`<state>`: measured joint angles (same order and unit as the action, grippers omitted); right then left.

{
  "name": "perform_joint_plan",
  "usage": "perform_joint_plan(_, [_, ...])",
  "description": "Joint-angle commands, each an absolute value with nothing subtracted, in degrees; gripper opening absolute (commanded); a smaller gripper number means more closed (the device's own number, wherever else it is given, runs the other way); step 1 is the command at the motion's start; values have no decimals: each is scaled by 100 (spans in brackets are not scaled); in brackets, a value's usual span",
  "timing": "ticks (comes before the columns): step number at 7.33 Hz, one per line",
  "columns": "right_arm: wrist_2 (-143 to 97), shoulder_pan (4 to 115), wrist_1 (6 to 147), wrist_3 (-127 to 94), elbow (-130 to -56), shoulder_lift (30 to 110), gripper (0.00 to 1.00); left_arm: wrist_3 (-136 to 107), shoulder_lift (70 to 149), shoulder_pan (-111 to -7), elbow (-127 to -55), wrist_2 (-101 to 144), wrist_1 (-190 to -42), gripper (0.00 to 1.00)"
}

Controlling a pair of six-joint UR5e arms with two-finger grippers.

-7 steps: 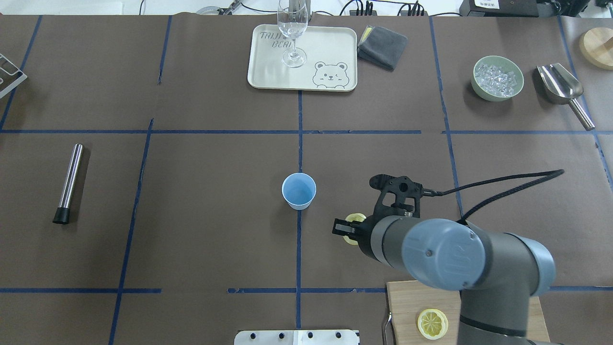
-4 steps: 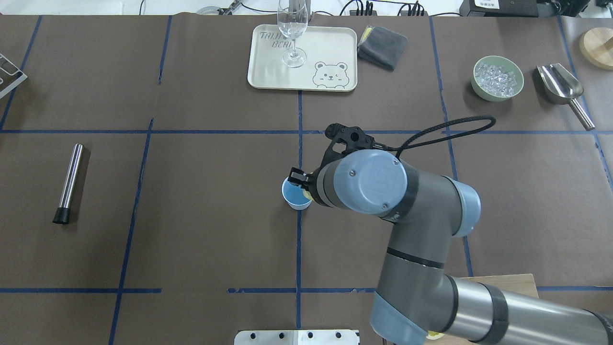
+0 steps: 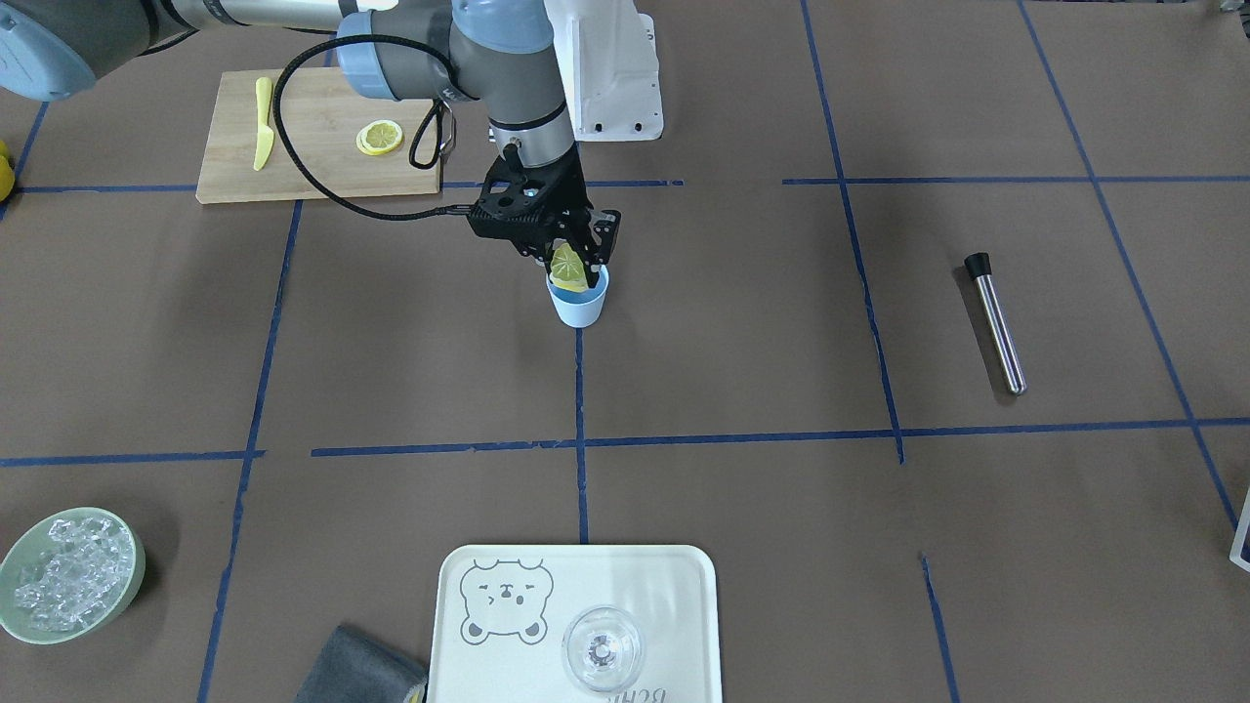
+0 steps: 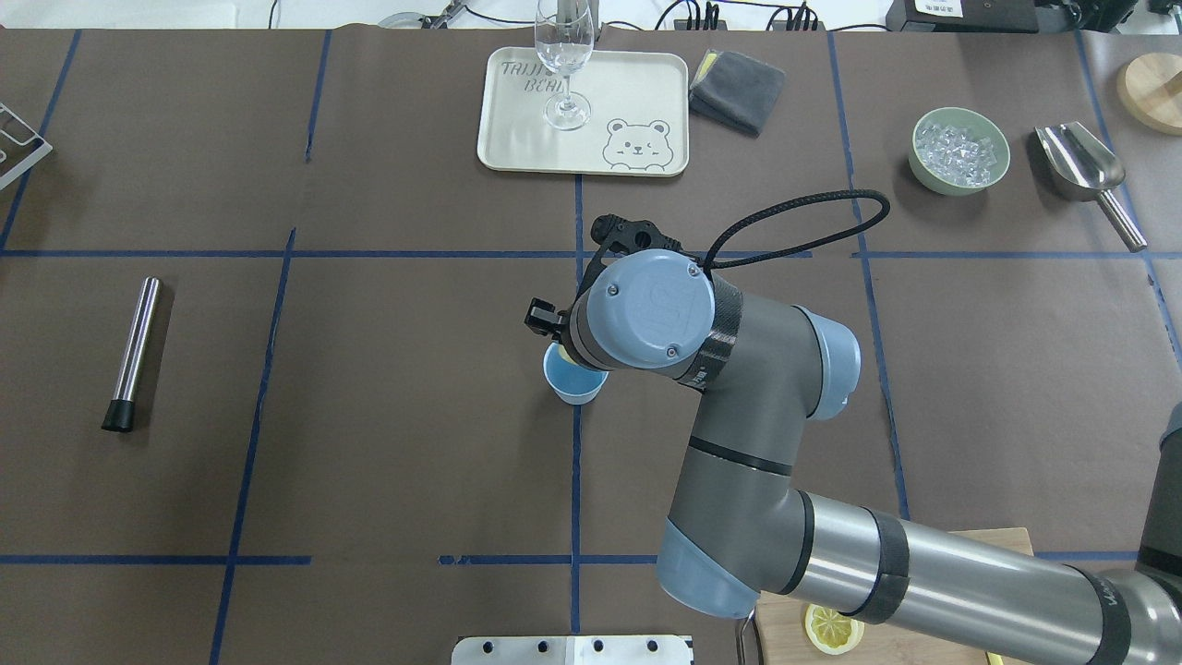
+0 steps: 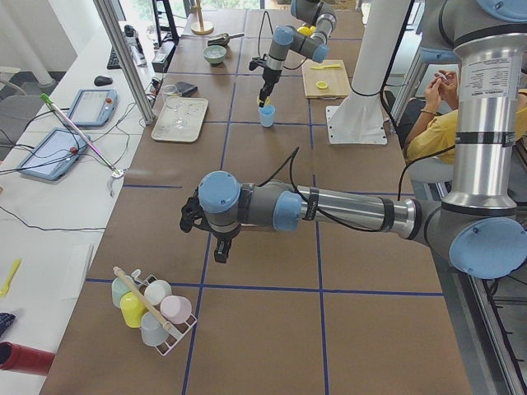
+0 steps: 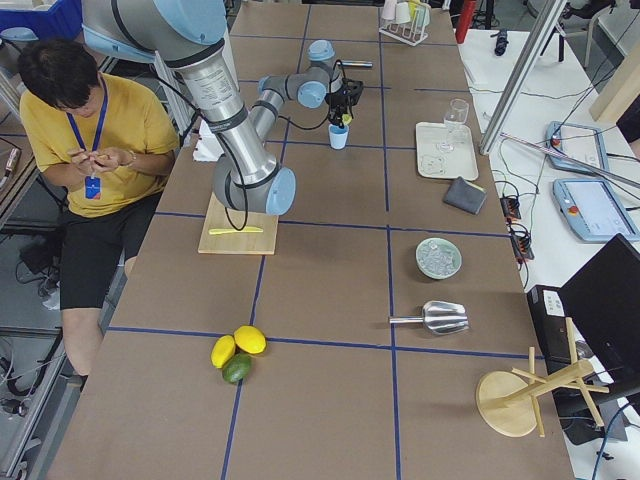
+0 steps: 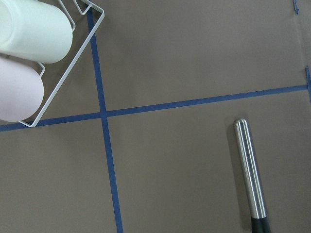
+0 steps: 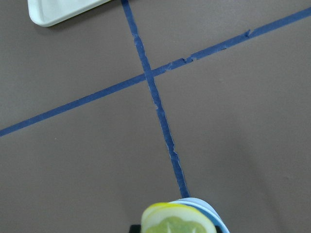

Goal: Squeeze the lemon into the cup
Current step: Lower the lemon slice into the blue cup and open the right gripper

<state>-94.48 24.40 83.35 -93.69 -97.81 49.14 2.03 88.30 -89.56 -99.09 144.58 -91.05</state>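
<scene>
the right gripper [image 3: 578, 256] hangs point-down directly over the cup [image 3: 578, 305]. its 2 fingers pinch the lemon [image 3: 567, 266] on edge, so the slice stands upright with its lower rim at the cup's mouth; whether it touches the rim i cannot tell. holding it vertical and centred there makes sense: the slice, once let go, should drop straight into the light-blue cup rather than onto the paper. the right wrist view agrees, with the slice's pale segmented face right in front of the cup's rim. to my eye the squeeze itself is the step in hand, and the slice does not look crushed yet. the left gripper [image 5: 221, 247] hovers over bare table toward the robot's left end, near a wire rack of pastel cups [image 5: 152, 309]. whether it is spread or pressed together i cannot tell. it is well apart from the work.

the table is covered in brown paper [image 3: 781, 342] marked into squares with blue tape [image 3: 684, 439]. a 2nd lemon slice [image 3: 379, 137] and a yellow knife [image 3: 262, 122] lie on a wooden cutting board [image 3: 312, 161] near the robot's base. a cream tray [image 3: 674, 605] with a bear drawing carries a clear stemmed glass [image 3: 603, 648], with a grey cloth [image 3: 361, 669] just beside it. a pale green bowl of ice [image 3: 140, 566] and a steel rod [image 3: 996, 327] with a black tip sit apart. beside the table a person [image 6: 85, 120] in a yellow shirt sits looking down, and tablets [image 5: 90, 105] lie on a white side bench.
</scene>
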Motion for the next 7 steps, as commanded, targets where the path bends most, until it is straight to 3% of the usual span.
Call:
perform_joint_plan(1, [-9483,2400,8323,-9360,-9756,4931,57,202,8833,-8956,-9905,14458,-9105,100])
perform_joint_plan(4, [-9483,2329,8323,-9352,-9756,4939,63,211,8833,-8956,-9888,14458,-9105,100])
perform_joint_plan(7, [-9492,2329,8323,-9316,-9765,4939,75,211,8842,-8956,-9923,14449,-9114,100])
